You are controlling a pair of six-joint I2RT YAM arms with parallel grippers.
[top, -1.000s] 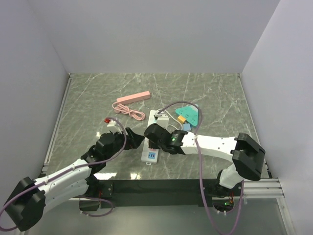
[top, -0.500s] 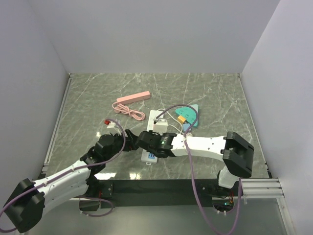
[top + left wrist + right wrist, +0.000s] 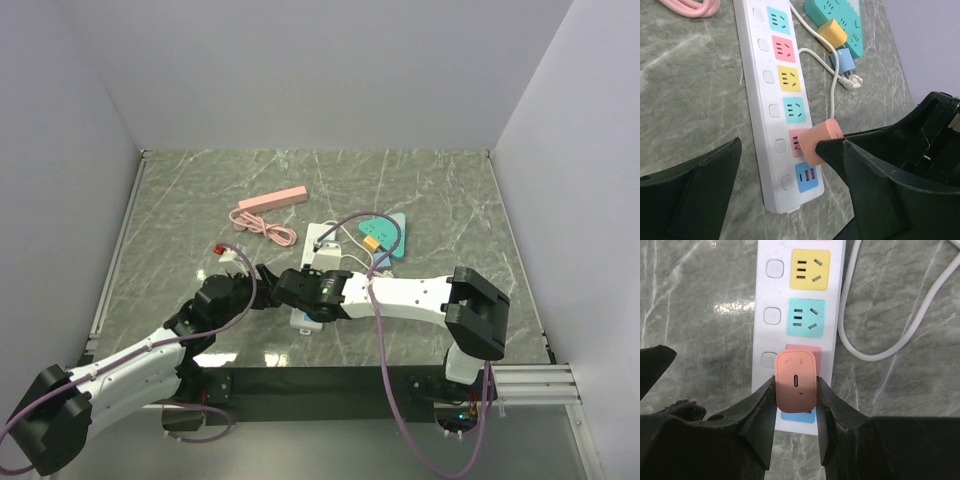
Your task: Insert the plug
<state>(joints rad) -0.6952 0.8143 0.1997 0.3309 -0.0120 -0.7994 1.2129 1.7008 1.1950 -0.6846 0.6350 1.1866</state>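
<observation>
The plug (image 3: 796, 381) is a salmon-coloured charger block, and my right gripper (image 3: 796, 392) is shut on its two sides. It hangs over the pink socket near the close end of the white power strip (image 3: 760, 300). In the left wrist view the plug (image 3: 822, 142) leans against that pink socket with its prongs hidden, so I cannot tell whether it is seated. My left gripper (image 3: 790, 200) is open, with one finger on each side of the strip's near end (image 3: 782, 200) and nothing held. From above, both grippers meet over the strip (image 3: 320, 240).
A teal triangular power strip (image 3: 385, 232) lies to the right with a yellow plug (image 3: 832, 32) in it and a blue plug (image 3: 844, 60) beside it on a white cable. A pink strip with a coiled cord (image 3: 272, 200) lies at the back left.
My right arm has turned its gripper a little but barely moved it, keeping the plug over the strip near its near end. My left arm has stayed where it was, still open.
</observation>
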